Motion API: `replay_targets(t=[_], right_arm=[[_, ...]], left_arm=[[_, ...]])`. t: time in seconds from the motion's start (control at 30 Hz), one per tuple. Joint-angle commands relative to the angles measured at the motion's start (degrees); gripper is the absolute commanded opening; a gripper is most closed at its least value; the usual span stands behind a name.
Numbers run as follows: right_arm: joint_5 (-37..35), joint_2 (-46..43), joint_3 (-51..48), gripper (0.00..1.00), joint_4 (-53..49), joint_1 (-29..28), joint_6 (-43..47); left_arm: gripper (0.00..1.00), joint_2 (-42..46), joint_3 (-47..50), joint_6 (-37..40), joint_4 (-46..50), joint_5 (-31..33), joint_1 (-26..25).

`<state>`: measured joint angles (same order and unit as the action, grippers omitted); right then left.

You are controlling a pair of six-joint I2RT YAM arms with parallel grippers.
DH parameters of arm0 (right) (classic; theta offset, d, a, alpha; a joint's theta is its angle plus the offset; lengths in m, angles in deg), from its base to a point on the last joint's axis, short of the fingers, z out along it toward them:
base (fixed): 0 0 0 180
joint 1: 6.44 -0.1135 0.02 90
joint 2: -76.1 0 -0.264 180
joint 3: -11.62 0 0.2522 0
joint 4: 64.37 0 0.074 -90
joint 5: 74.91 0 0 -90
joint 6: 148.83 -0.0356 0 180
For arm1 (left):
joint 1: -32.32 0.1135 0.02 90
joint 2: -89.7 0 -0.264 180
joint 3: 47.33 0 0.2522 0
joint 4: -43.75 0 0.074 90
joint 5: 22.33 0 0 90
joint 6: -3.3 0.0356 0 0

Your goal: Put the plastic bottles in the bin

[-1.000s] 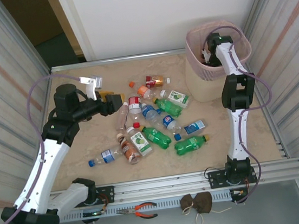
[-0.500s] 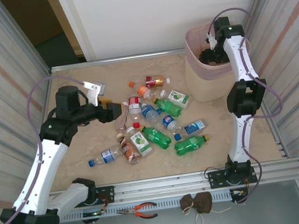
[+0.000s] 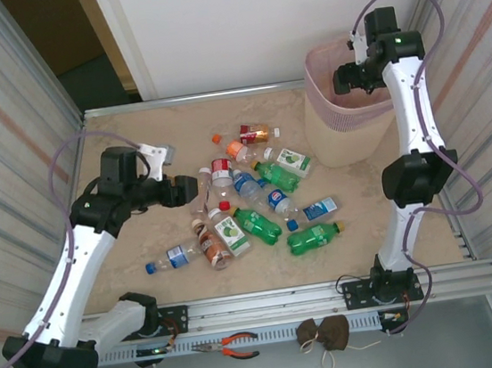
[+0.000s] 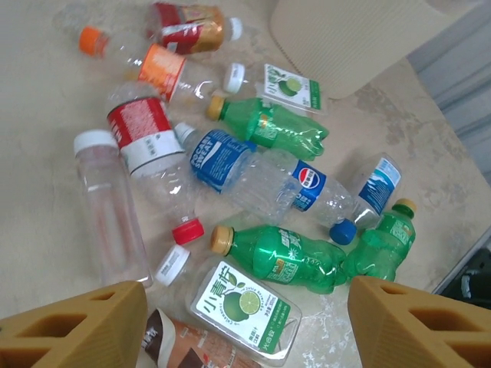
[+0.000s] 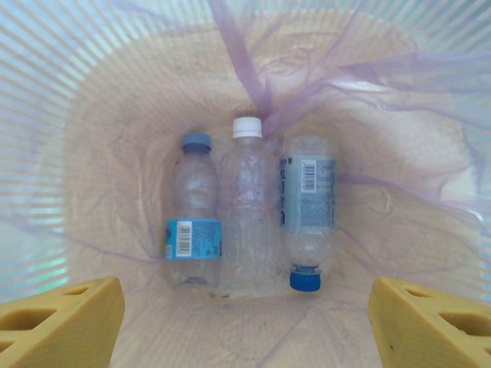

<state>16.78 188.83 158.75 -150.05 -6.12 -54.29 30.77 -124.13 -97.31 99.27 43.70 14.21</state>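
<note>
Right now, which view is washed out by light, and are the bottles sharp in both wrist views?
Right wrist view: the bin glows pale and hazy, but the white-capped bottle is sharp. Left wrist view: even light, the green bottle crisp. Top external view: soft shadows.

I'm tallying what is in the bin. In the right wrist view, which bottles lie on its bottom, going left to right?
bottle with a blue cap and blue label → clear bottle with a white cap → bottle with its blue cap pointing down, all side by side inside the bin.
</note>
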Motion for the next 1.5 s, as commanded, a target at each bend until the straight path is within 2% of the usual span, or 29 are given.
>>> replay_targets(t=[0.0, 0.23, 0.3, 0.4, 0.57, 0.8, 0.97, 1.27, 1.47], right_arm=[[-0.1, -4.8, -1.3, 0.82, 0.7, -0.9, -1.5], [-0.8, -11.4, -6.2, 0.82, 2.9, -3.0, -1.7], [-1.0, -13.3, -8.2, 0.82, 4.0, -3.6, -1.8], [-1.1, -16.0, -11.6, 0.82, 5.7, -4.4, -2.0], [-1.2, -19.3, -16.2, 0.83, 7.8, -5.5, -2.3], [-1.6, -21.1, -19.5, 0.83, 8.7, -6.8, -2.5], [-2.0, -21.8, -20.5, 0.83, 9.1, -7.6, -2.5], [-2.8, -21.8, -20.8, 0.83, 9.0, -8.3, -2.4], [-3.4, -21.8, -20.8, 0.83, 8.9, -8.7, -2.4]], left_arm=[[0.71, 0.7, 1.0, -11.4, -0.1, 3.4, 1.1], [0.72, 0.7, 0.9, -30.6, 8.1, 18.3, 1.8], [0.72, 1.0, 1.4, -35.8, 11.3, 20.5, 2.6], [0.73, 1.9, 3.5, -43.4, 15.5, 20.8, 5.5], [0.71, 3.7, 10.3, -51.5, 20.0, 16.1, 13.3], [0.73, 4.6, 19.6, -54.6, 20.6, 8.2, 24.7], [0.75, 4.5, 24.5, -55.3, 18.9, 4.1, 30.9], [0.80, 1.0, 29.2, -55.1, 17.2, 1.8, 39.1], [0.79, -3.6, 31.2, -54.4, 13.3, 0.1, 41.2]])
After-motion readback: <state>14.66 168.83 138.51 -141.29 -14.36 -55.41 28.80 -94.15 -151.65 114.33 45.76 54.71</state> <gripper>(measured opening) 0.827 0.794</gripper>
